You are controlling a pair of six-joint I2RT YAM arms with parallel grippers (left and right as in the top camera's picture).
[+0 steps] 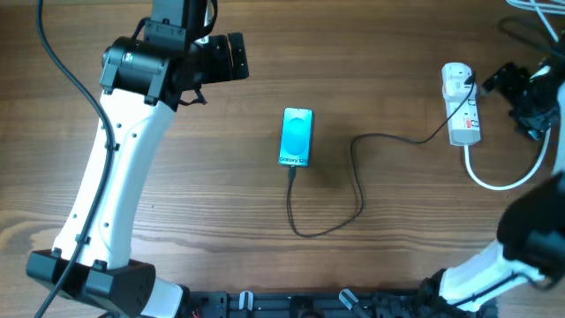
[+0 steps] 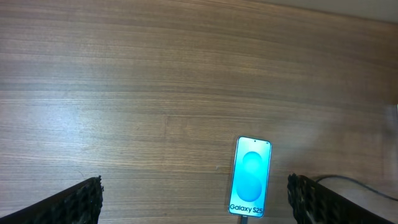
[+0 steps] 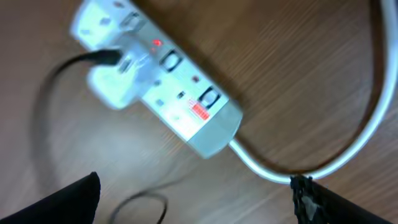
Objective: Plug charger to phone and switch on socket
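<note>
The phone [image 1: 297, 137] lies flat mid-table with its turquoise screen up; it also shows in the left wrist view [image 2: 250, 176]. The thin black charger [image 1: 357, 190] loops from the phone's bottom edge, where its tip [image 2: 246, 218] meets the phone, to a white plug on the socket [image 1: 462, 106]. In the right wrist view the socket [image 3: 180, 93] shows a small red glow [image 3: 155, 43] beside the plug [image 3: 115, 84]. My right gripper [image 1: 516, 93] is open and empty just right of the socket, with its fingers [image 3: 199, 205] spread. My left gripper [image 1: 231, 57] is open and empty, up and left of the phone, with its fingers [image 2: 193, 202] spread.
A thick pale cable [image 1: 494, 181] curves from the socket's near end toward the right edge; it also shows in the right wrist view [image 3: 311, 168]. More cables [image 1: 534, 22] lie at the far right corner. The arm bases stand along the front edge.
</note>
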